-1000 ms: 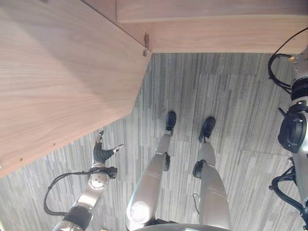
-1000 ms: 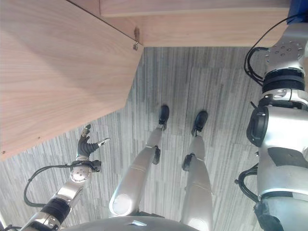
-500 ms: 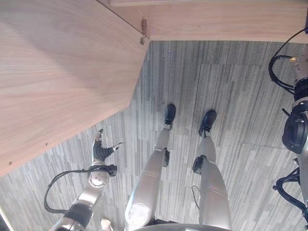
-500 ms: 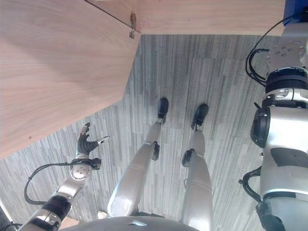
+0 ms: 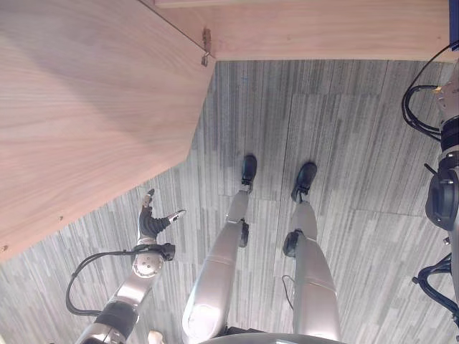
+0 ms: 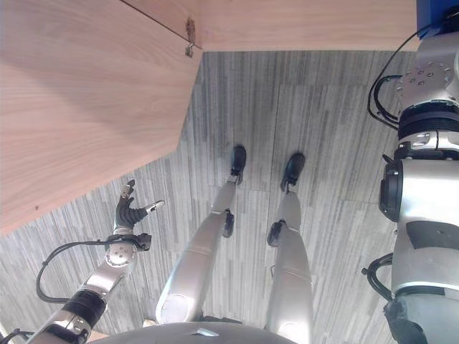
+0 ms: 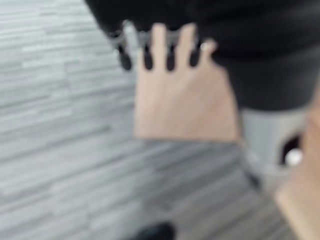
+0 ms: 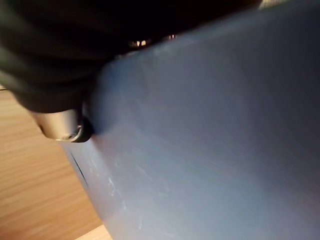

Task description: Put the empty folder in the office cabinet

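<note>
The blue folder (image 8: 215, 140) lies flat and close against my right hand (image 8: 62, 125), whose thumb presses on its face while the fingers curl at its edge. A corner of the folder (image 6: 429, 8) shows at the far right, high up where my right arm reaches, next to the wooden cabinet front (image 5: 323, 29). My left hand (image 5: 150, 221) hangs low on the left over the carpet, open with straight spread fingers (image 7: 160, 47) and holding nothing. It sits just below the edge of the open cabinet door (image 5: 93, 107).
The big wooden door swings out on the left from a metal hinge (image 5: 206, 44) at the cabinet's corner. Grey striped carpet (image 5: 344, 129) covers the floor in front of the cabinet. Light wood (image 8: 30, 190) shows behind the folder.
The whole picture has shifted a little, so the camera moved. My left hand keeps the same open pose, and the right arm stays raised at the right.
</note>
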### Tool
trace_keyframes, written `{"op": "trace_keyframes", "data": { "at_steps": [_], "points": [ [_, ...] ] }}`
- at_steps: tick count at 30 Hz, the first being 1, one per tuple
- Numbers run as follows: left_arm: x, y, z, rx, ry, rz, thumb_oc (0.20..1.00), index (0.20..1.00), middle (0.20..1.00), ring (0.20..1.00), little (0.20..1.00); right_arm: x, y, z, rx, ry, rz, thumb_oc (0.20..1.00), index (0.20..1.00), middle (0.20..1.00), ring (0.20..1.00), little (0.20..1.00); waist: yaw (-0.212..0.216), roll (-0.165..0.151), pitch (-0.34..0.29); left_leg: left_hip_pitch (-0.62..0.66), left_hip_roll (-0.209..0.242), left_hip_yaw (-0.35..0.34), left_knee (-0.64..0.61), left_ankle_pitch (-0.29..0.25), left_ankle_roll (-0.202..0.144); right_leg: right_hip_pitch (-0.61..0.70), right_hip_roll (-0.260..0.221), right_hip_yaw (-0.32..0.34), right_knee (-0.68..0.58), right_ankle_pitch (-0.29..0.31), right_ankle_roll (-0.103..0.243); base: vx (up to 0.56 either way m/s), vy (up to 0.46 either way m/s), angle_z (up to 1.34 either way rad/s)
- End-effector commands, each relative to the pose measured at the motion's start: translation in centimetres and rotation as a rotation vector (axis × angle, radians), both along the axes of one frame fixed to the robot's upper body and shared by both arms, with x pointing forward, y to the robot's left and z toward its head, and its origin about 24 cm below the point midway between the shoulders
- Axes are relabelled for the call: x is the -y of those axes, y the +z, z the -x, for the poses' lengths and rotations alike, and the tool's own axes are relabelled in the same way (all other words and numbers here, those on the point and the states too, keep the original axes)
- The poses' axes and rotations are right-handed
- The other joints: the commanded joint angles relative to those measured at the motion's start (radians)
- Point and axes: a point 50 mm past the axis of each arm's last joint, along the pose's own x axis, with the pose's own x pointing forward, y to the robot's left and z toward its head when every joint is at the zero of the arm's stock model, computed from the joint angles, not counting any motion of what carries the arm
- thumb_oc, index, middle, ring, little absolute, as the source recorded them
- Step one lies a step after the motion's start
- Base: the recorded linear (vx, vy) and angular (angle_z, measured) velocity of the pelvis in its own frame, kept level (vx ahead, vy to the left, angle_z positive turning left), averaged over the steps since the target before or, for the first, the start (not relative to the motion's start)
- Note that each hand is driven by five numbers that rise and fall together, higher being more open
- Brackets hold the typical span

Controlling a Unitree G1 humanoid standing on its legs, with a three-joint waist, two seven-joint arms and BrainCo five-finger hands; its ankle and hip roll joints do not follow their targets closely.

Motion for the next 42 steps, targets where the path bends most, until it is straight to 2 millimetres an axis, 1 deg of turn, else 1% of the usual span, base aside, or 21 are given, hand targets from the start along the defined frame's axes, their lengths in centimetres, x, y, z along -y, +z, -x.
{"op": "trace_keyframes", "data": {
  "at_steps": [1,3,4,5,7,8,9,11,12,14,17,20,28,31,34,35,36,37,39,40,42],
  "points": [
    [-3.6,-0.3,1.1,-0.046,0.07,-0.1,1.0,1.0,1.0,1.0,1.0,1.1,1.0,1.4,0.035,-0.093,0.13,0.2,0.2,0.2,0.2,0.2,0.04,-0.015,-0.055,0.004,-0.03,-0.047,0.055,-0.183,-0.014,-0.073,-0.122,0.044,0.23,-0.209,0.113,0.04,0.101,-0.09],
    [-3.9,-0.3,0.9,-0.044,0.089,-0.098,1.0,1.0,1.0,1.0,1.0,1.4,1.3,1.7,0.042,-0.107,0.133,0.2,0.2,0.2,0.2,0.2,0.043,-0.008,-0.03,0.009,-0.032,-0.049,0.081,-0.208,-0.026,-0.086,-0.149,0.029,0.243,-0.207,0.12,0.08,-0.003,-0.06],
    [-3.8,-0.3,0.8,-0.041,0.095,-0.096,1.0,1.0,1.0,1.0,1.0,1.9,1.3,2.0,0.043,-0.127,0.126,0.2,0.2,0.2,0.2,0.2,0.037,-0.008,-0.025,0.012,-0.029,-0.055,0.072,-0.211,-0.036,-0.069,-0.152,0.021,0.161,-0.15,0.136,0.08,-0.174,0.02],
    [-3.8,-0.3,0.8,-0.043,0.098,-0.093,1.0,1.0,1.0,1.0,1.0,2.4,1.0,2.2,0.04,-0.135,0.116,0.2,0.2,0.2,0.2,0.2,0.026,-0.004,-0.017,0.01,-0.034,-0.055,0.064,-0.192,-0.037,-0.095,-0.155,0.025,0.131,-0.098,0.143,0.05,-0.153,0.09],
    [-3.8,-0.4,0.8,-0.044,0.098,-0.094,1.0,1.0,1.0,1.0,1.0,2.4,0.9,2.2,0.04,-0.135,0.115,0.2,0.2,0.2,0.2,0.2,0.027,-0.004,-0.02,0.01,-0.034,-0.056,0.06,-0.189,-0.037,-0.091,-0.154,0.022,0.12,-0.09,0.144,0.06,-0.085,0.15],
    [-3.4,-0.5,0.9,-0.048,0.088,-0.082,1.0,1.0,1.0,1.0,1.0,3.4,0.1,2.6,0.025,-0.157,0.107,0.2,0.2,0.2,0.2,0.2,0.01,0.01,-0.015,0.059,-0.02,-0.081,0.045,-0.202,-0.047,-0.127,-0.144,0.067,0.057,-0.063,0.157,0.19,-0.247,0.21],
    [-3.2,-0.6,0.8,-0.052,0.072,-0.094,1.0,1.0,1.0,1.0,1.0,4.2,-0.3,3.0,0.028,-0.17,0.09,0.2,0.2,0.2,0.2,0.2,0.005,0.009,-0.004,0.082,-0.032,-0.101,0.062,-0.211,-0.057,-0.1,-0.144,0.078,0.018,-0.068,0.153,0.23,-0.308,0.23],
    [-3.7,-0.7,1.0,-0.067,0.08,-0.114,1.0,1.0,1.0,1.0,1.0,5.0,-0.9,3.3,0.019,-0.191,0.058,0.2,0.2,0.2,0.2,0.2,-0.008,0.001,0.017,0.102,-0.034,-0.102,0.07,-0.21,-0.066,-0.057,-0.16,0.041,0.012,-0.037,0.155,0.1,-0.331,0.35],
    [-3.9,-0.9,1.2,-0.071,0.093,-0.11,1.0,1.0,1.0,1.0,1.0,5.9,-0.9,3.9,0.015,-0.22,0.056,0.2,0.2,0.2,0.2,0.2,-0.01,0.005,0.014,0.12,-0.02,-0.118,0.026,-0.182,-0.077,-0.033,-0.162,0.004,0.007,-0.028,0.155,0.05,-0.318,0.58],
    [-3.7,-1.0,1.3,-0.072,0.089,-0.103,1.0,1.0,1.0,1.0,1.0,6.0,-0.8,4.0,0.008,-0.229,0.059,0.2,0.2,0.2,0.2,0.2,-0.01,0.011,0.007,0.126,-0.012,-0.12,-0.002,-0.17,-0.08,-0.026,-0.159,-0.01,0.003,-0.03,0.151,0.05,-0.16,0.28],
    [-3.2,-2.0,1.9,-0.117,0.073,-0.107,1.0,1.0,1.0,1.0,1.0,6.1,-0.7,3.9,-0.012,-0.238,0.066,0.2,0.2,0.2,0.2,0.2,-0.005,0.013,-0.005,0.148,0.022,-0.12,-0.066,-0.143,-0.093,-0.013,-0.139,-0.04,-0.003,-0.045,0.14,0.07,-0.121,0.01],
    [-2.7,-2.3,2.1,-0.13,0.054,-0.102,1.0,1.0,1.0,1.0,1.0,6.0,-0.5,3.7,-0.019,-0.231,0.056,0.2,0.2,0.2,0.2,0.2,-0.002,0.021,-0.02,0.157,0.043,-0.115,-0.112,-0.129,-0.102,-0.019,-0.114,-0.041,0.0,-0.062,0.127,0.05,-0.079,0.0],
    [-2.5,-2.6,2.2,-0.141,0.053,-0.094,1.0,1.0,1.0,1.0,1.0,6.0,-0.1,3.6,-0.029,-0.231,0.056,0.2,0.2,0.2,0.2,0.2,-0.01,0.027,-0.045,0.139,0.042,-0.11,-0.113,-0.131,-0.117,-0.02,-0.093,-0.037,-0.012,-0.072,0.122,0.01,-0.008,-0.02],
    [-2.8,-2.9,2.4,-0.157,0.067,-0.101,1.0,1.0,1.0,1.0,1.0,5.9,0.7,3.7,-0.029,-0.234,0.082,0.2,0.2,0.2,0.2,0.2,-0.016,0.021,-0.057,0.122,0.038,-0.106,-0.113,-0.127,-0.123,-0.031,-0.089,-0.035,-0.015,-0.071,0.121,0.0,0.0,0.0],
    [-3.3,-3.0,2.6,-0.166,0.084,-0.094,1.0,1.0,1.0,1.0,1.0,5.6,2.8,4.2,0.013,-0.222,0.142,0.2,0.2,0.2,0.2,0.2,-0.013,0.011,-0.07,0.101,0.037,-0.106,-0.113,-0.126,-0.125,-0.048,-0.087,-0.032,-0.017,-0.071,0.119,0.02,-0.012,-0.01],
    [-3.4,-3.0,2.8,-0.17,0.087,-0.091,1.0,1.0,1.0,1.0,1.0,5.5,3.8,4.5,0.037,-0.22,0.169,0.2,0.2,0.2,0.2,0.2,-0.008,0.006,-0.082,0.103,0.042,-0.111,-0.113,-0.147,-0.127,-0.041,-0.079,-0.02,-0.024,-0.093,0.126,0.01,-0.025,-0.03],
    [-3.3,-3.0,2.8,-0.17,0.086,-0.088,1.0,1.0,1.0,1.0,1.0,5.5,3.9,4.5,0.038,-0.22,0.171,0.2,0.2,0.2,0.2,0.2,-0.01,0.007,-0.075,0.095,0.038,-0.107,-0.113,-0.129,-0.126,-0.053,-0.084,-0.03,-0.017,-0.073,0.118,0.08,-0.044,-0.03],
    [-3.5,-3.1,2.9,-0.175,0.088,-0.088,1.0,1.0,1.0,1.0,1.0,5.4,5.2,5.1,0.078,-0.229,0.192,0.2,0.2,0.2,0.2,0.2,-0.004,0.002,-0.089,0.094,0.044,-0.112,-0.113,-0.148,-0.129,-0.048,-0.077,-0.02,-0.023,-0.095,0.125,0.01,-0.031,-0.01],
    [-3.7,-3.2,3.0,-0.181,0.09,-0.093,1.0,1.0,1.0,1.0,1.0,5.4,6.2,5.6,0.106,-0.236,0.197,0.2,0.2,0.2,0.2,0.2,-0.002,0.001,-0.083,0.083,0.039,-0.11,-0.113,-0.128,-0.129,-0.063,-0.082,-0.03,-0.015,-0.076,0.117,0.01,-0.022,0.0],
    [-4.0,-3.2,3.2,-0.187,0.089,-0.102,1.0,1.0,1.0,1.0,1.0,5.4,7.3,6.1,0.131,-0.244,0.214,0.2,0.2,0.2,0.2,0.2,0.008,-0.004,-0.097,0.084,0.05,-0.117,-0.113,-0.146,-0.135,-0.055,-0.074,-0.021,-0.022,-0.103,0.124,0.02,-0.052,-0.01],
    [-4.0,-3.2,3.1,-0.188,0.083,-0.107,1.0,1.0,1.0,1.0,1.0,5.0,8.7,6.6,0.157,-0.248,0.24,0.2,0.2,0.2,0.2,0.2,0.011,-0.005,-0.102,0.074,0.053,-0.12,-0.113,-0.144,-0.14,-0.062,-0.073,-0.022,-0.022,-0.107,0.121,0.05,-0.068,-0.02]
  ]
}}
